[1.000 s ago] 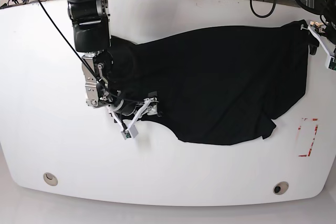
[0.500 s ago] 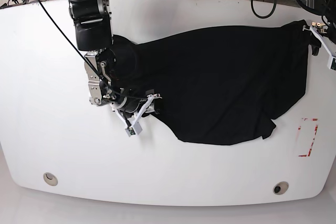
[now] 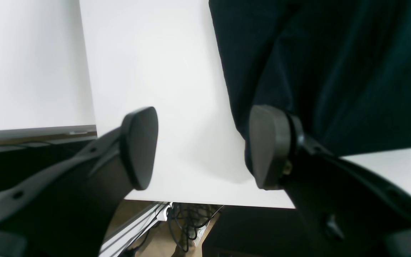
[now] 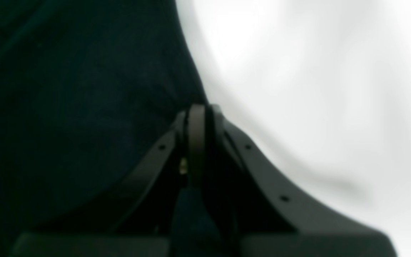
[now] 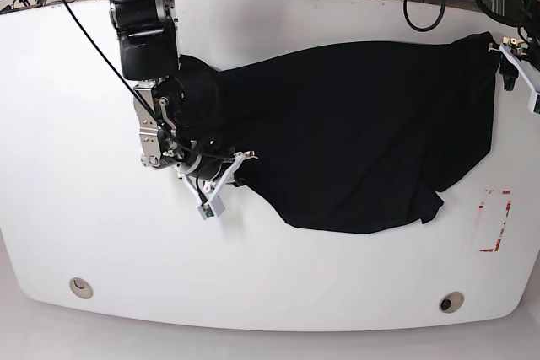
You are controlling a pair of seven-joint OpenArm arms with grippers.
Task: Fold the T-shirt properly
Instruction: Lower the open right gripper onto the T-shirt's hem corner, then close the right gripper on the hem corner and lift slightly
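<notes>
Base view: a black T-shirt [image 5: 354,141] lies spread and rumpled across the right half of a white table [image 5: 67,124], its far corner reaching the table's right edge and its near hem trailing toward the front. The right gripper [image 5: 221,176], at this view's left, sits low on the cloth's left edge, with dark fabric bunched around it. At the far right edge, the left gripper [image 5: 509,61] stands at the shirt's upper corner beside a red-marked patch [image 5: 494,221] further down the tabletop.

Left wrist view: the left gripper's [image 3: 200,148] two dark fingers [image 3: 139,146] stand well apart with bare white table between them. The T-shirt [image 3: 326,64] fills the upper right; its edge runs down to the right-hand finger and lies against or just behind it, though whether they touch cannot be told. Nothing sits between the jaws. Cables [image 3: 187,225] show below the table's edge.

Right wrist view: blurred and close. The right gripper's [image 4: 196,117] jaws are pressed together at the T-shirt's [image 4: 66,107] edge, where black cloth meets white table [image 4: 316,89]; they appear to pinch the fabric there.
</notes>
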